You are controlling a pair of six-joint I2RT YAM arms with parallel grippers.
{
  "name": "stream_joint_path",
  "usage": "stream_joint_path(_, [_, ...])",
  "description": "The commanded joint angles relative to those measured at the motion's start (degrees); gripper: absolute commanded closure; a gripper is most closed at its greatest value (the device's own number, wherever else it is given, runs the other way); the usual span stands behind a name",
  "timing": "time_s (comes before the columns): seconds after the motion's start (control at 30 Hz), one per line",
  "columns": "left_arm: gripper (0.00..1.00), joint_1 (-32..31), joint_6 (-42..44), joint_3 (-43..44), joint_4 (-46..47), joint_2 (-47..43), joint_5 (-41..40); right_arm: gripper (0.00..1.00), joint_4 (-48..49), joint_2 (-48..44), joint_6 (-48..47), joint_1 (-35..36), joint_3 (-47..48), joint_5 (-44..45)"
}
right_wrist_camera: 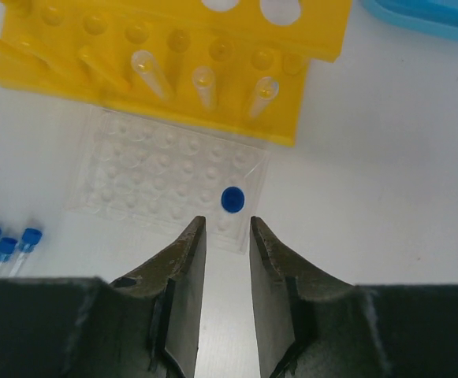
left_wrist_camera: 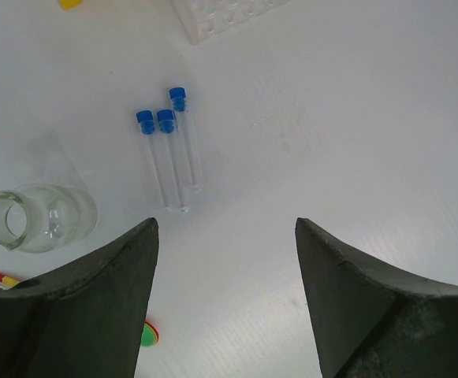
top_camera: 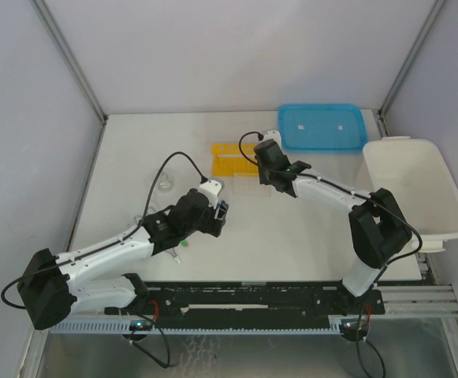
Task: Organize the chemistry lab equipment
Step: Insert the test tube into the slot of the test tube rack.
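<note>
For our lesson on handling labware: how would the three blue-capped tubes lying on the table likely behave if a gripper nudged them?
The blue-capped tubes are round, lying flat, so they would probably roll. They look thin, clear and empty, so likely light, smooth, perhaps slippery. Lying side by side, one nudged might push its neighbours.

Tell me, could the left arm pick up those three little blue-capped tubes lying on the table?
Probably yes. The left tool hangs open just short of the three blue-capped tubes, with only bare table between them. The glass vessel sits off to one side, out of the way.

Blue lid (top_camera: 322, 127) at table back; white tub (top_camera: 414, 187) right
</note>
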Motion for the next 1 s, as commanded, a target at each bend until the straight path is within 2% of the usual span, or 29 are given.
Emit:
stream_joint_path(0.0, [0.26,0.29,-0.95,-0.43,2.91,0.15,0.92,0.72,-1.73,-8.27,1.0,2.33,0.27,2.96])
stream_joint_path(0.17, [0.29,0.33,-0.54,-0.76,3.13,2.41,0.24,0.72,-4.83,-16.92,1.28,5.91,-3.09,5.34])
stream_joint_path(0.33, [0.31,0.36,-0.12,-1.16,5.02,6.82,-0.07,0.72,-5.8,-28.35,4.13,7.21,-12.01,4.58])
stream_joint_path(0.43, [0.39,0.47,0.73,-0.83,6.98,10.09,0.1,0.73,-6.12,-34.04,5.48,7.47,-16.94,4.54])
stream_joint_path(0.53, [0.52,0.92,2.05,0.57,8.45,14.21,0.48,0.73,-6.18,-38.36,5.65,7.73,-20.67,4.39])
stream_joint_path(0.57, [0.53,1.11,2.57,1.23,8.84,15.54,0.61,0.73,-6.15,-39.29,5.68,7.78,-21.51,4.49])
stream_joint_path(0.8, [0.53,2.53,3.79,5.95,8.6,23.61,1.65,0.73,-6.19,-42.43,6.06,7.37,-25.02,5.18])
stream_joint_path(0.97, [0.53,2.73,3.62,7.02,8.43,24.52,2.76,0.73,-6.17,-45.16,6.47,6.67,-26.41,4.31])
